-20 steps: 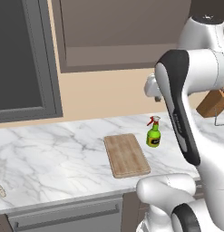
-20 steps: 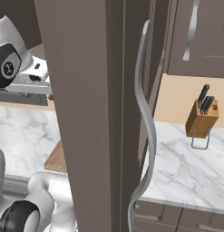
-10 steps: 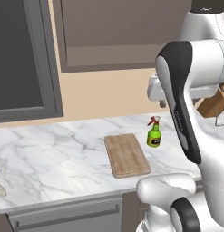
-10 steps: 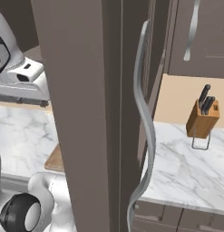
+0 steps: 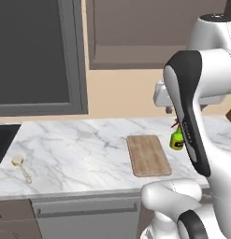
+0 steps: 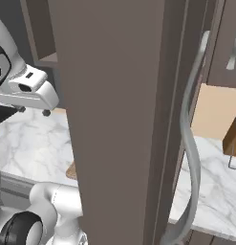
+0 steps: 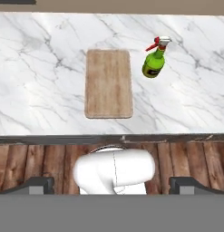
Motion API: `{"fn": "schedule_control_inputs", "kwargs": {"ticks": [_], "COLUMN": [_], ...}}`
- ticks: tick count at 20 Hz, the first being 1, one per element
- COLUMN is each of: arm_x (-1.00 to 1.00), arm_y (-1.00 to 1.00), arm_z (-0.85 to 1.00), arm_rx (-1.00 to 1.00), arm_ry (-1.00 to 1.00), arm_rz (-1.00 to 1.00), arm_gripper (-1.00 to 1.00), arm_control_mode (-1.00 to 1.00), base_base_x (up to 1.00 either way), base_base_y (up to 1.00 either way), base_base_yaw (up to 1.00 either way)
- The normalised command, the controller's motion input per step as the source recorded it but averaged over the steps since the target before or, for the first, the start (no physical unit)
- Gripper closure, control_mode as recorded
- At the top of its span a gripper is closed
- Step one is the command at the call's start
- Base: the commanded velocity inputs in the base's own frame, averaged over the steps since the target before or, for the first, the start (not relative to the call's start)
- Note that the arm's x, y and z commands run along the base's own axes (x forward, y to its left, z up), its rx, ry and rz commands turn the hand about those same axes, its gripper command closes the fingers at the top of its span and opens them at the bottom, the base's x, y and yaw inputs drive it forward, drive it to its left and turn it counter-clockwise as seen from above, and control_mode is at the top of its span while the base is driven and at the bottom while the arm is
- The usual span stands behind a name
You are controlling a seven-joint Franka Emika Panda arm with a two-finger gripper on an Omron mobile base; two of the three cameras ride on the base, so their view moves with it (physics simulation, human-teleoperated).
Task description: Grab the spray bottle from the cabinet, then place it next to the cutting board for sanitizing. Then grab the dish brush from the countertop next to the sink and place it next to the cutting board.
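Note:
The green spray bottle (image 7: 154, 63) stands upright on the white marble countertop (image 5: 79, 144), just right of the wooden cutting board (image 7: 109, 84). In the left base view my arm partly covers the spray bottle (image 5: 176, 140) beside the cutting board (image 5: 148, 155). The dish brush (image 5: 21, 167) lies far left on the counter, near the black sink (image 5: 1, 140). My gripper (image 7: 114, 185) is open and holds nothing, high above the counter's front edge and looking down on board and bottle. The open cabinet (image 5: 135, 60) hangs above.
The open taupe cabinet door (image 6: 114, 119) with its curved metal handle (image 6: 188, 143) stands close in the right base view. A wooden knife block (image 6: 232, 136) sits on the counter at the far right. Dark grey framed panels (image 5: 37, 56) hang upper left.
The whole picture has shifted as the base drives: board and bottle slid right in the left base view and the brush came further in. The gripper stays open.

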Motion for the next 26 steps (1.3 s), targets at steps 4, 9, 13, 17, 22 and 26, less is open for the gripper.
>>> {"fn": "schedule_control_inputs", "kwargs": {"ticks": [4, 9, 13, 17, 22, 26], "arm_x": [0.0, 0.0, 0.0, 0.0, 0.0, 0.0], "arm_y": [0.0, 0.0, 0.0, 0.0, 0.0, 0.0], "arm_z": [0.0, 0.0, 0.0, 0.0, 0.0, 0.0], "arm_rx": [0.0, 0.0, 0.0, 0.0, 0.0, 0.0], "arm_ry": [0.0, 0.0, 0.0, 0.0, 0.0, 0.0], "arm_rz": [0.0, 0.0, 0.0, 0.0, 0.0, 0.0], "arm_gripper": [-1.0, -1.0, -1.0, -1.0, -1.0, -1.0], "arm_control_mode": [1.0, 1.0, 1.0, 1.0, 1.0, 1.0], "base_base_x": [-0.11, -0.72, -0.77, 0.19, 0.85, 1.0], "base_base_y": [1.0, 1.0, 1.0, 1.0, 0.94, 0.34], "base_base_yaw": [0.29, 0.14, 0.0, -0.01, -0.02, -0.01]}}
